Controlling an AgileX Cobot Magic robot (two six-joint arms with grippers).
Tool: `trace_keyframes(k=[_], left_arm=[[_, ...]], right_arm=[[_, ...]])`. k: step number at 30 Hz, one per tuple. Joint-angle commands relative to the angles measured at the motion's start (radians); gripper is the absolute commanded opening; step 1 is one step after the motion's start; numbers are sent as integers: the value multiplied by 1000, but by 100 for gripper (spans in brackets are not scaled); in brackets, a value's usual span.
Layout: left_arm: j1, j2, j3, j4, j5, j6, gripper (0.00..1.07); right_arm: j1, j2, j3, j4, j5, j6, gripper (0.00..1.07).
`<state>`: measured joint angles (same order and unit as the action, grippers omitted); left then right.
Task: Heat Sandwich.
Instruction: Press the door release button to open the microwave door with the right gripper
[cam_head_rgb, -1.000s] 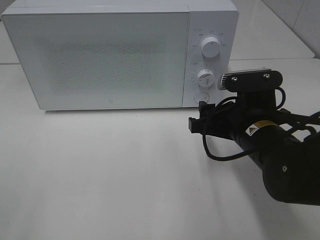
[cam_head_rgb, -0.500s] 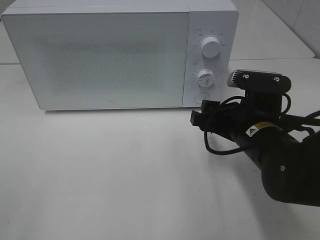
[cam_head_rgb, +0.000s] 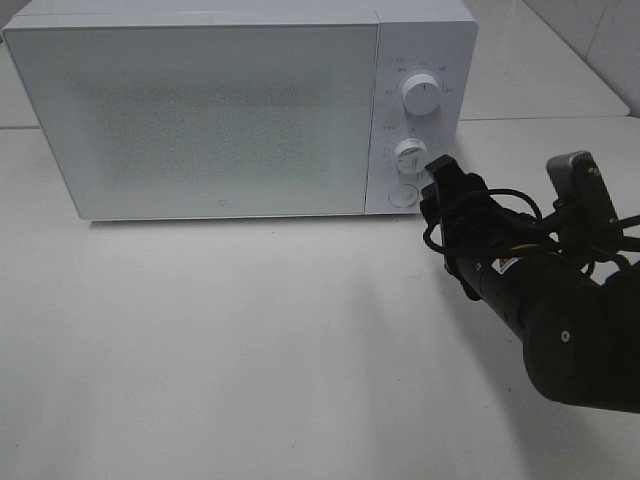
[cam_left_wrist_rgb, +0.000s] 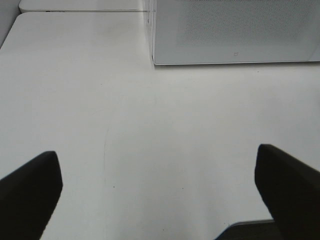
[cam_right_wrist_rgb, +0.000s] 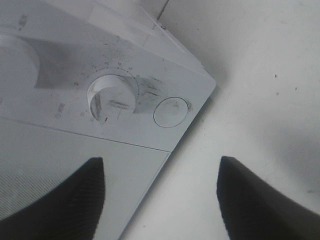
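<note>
No view shows the sandwich. The white microwave (cam_head_rgb: 220, 110) stands at the back of the table with its door shut. My right gripper (cam_head_rgb: 438, 178) is turned on its side and sits just right of the lower knob (cam_head_rgb: 409, 155), close to the control panel. In the right wrist view its two dark fingers (cam_right_wrist_rgb: 65, 200) stand apart with nothing between them, facing the lower knob (cam_right_wrist_rgb: 112, 95) and the round button (cam_right_wrist_rgb: 171, 111). My left gripper (cam_left_wrist_rgb: 156, 152) is open over bare table, some way in front of the microwave (cam_left_wrist_rgb: 235, 30).
An upper knob (cam_head_rgb: 420, 95) sits above the lower one, and a round button (cam_head_rgb: 402, 193) below it. The white table (cam_head_rgb: 250, 350) stretches in front of the microwave. A black cable loops around the right wrist (cam_head_rgb: 500, 215).
My right gripper has moved up and right from in front of the microwave's lower corner to the lower knob. Its wrist has rolled, swinging the wrist camera to the right.
</note>
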<state>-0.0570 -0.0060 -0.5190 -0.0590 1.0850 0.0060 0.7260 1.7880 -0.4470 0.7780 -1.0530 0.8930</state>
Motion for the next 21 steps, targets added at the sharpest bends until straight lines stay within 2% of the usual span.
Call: trace_keyframes(k=[1, 2, 5, 6, 8, 9, 11, 14, 21], left_arm=[[2, -15, 3, -1, -11, -6, 98], [2, -15, 3, -1, -11, -6, 98], [2, -15, 3, -1, -11, -6, 98], [2, -15, 3, -1, -11, -6, 98], [2, -15, 3, -1, -11, -6, 98], [2, -15, 3, -1, -11, -6, 98], [2, -15, 3, -1, -11, -6, 98], [2, -15, 3, -1, -11, -6, 98], [2, -15, 3, -1, -11, -6, 98]], right_arm=[[2, -5, -9, -8, 19, 173, 53], [2, -5, -9, -8, 19, 173, 53], [2, -5, -9, -8, 29, 273, 40], [2, -5, -9, -8, 29, 273, 40], [2, -5, -9, -8, 28, 284, 31], [2, -5, -9, -8, 27, 284, 21], [2, -5, -9, -8, 27, 284, 17], [2, -5, -9, -8, 27, 317, 0], [2, 2, -12, -9, 27, 361, 0]])
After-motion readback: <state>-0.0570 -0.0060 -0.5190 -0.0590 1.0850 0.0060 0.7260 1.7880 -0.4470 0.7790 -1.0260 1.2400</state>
